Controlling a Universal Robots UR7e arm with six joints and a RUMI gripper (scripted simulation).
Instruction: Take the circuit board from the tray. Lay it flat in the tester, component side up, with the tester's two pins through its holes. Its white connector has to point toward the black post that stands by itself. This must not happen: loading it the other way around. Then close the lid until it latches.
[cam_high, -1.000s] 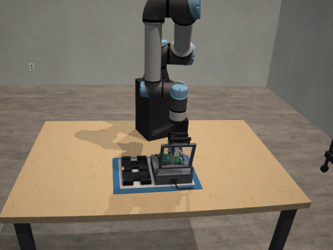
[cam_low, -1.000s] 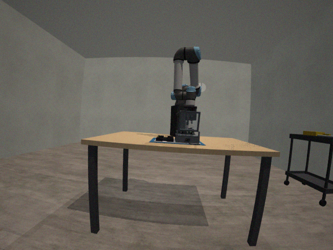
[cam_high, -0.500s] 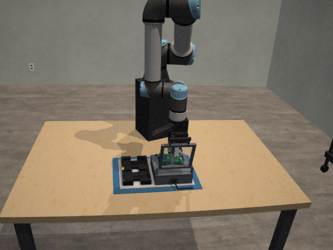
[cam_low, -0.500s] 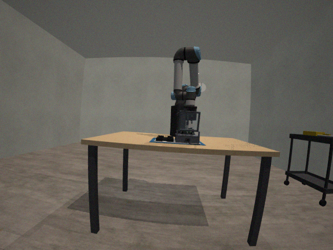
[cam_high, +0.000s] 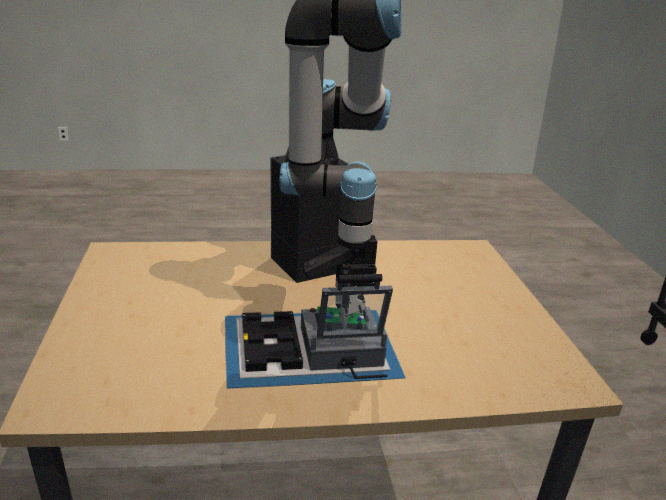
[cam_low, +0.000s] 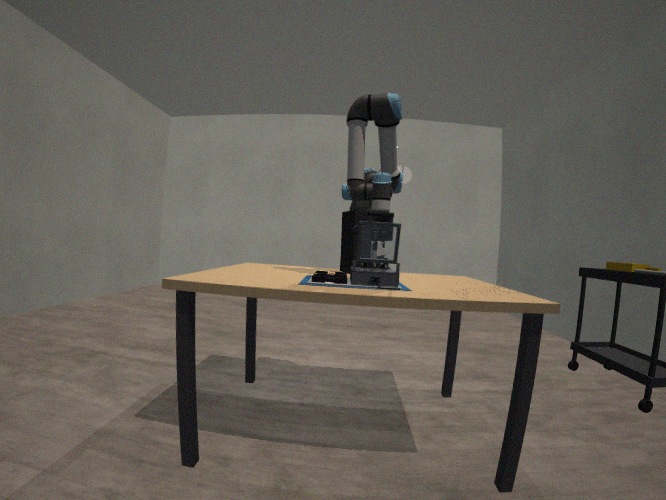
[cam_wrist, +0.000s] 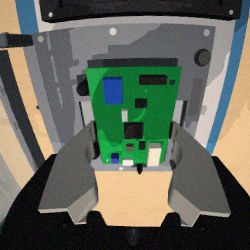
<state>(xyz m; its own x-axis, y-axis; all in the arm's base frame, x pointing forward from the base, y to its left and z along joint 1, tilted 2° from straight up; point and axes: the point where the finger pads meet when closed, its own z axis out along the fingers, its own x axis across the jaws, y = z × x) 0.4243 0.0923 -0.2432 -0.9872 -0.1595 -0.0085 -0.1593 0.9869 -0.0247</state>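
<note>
In the wrist view my gripper (cam_wrist: 133, 122) is shut on the green circuit board (cam_wrist: 131, 116), fingers on its two side edges near the end closest to me. The board is component side up, with its white connector (cam_wrist: 154, 154) at that near end. It hangs over the grey tester bed. A black post (cam_wrist: 202, 57) stands alone at the tester's far right corner. In the top view the gripper (cam_high: 352, 307) reaches down behind the raised lid frame (cam_high: 353, 312) of the tester (cam_high: 346, 339), and the board (cam_high: 344, 317) shows green inside. The black tray (cam_high: 270, 340) stands empty to the left.
Tray and tester sit on a blue mat (cam_high: 312, 355) on the wooden table. The tester's latch handle (cam_high: 365, 374) sticks out at its front. The arm's black base (cam_high: 306, 226) stands behind. A cart (cam_low: 618, 317) stands off the table at the right.
</note>
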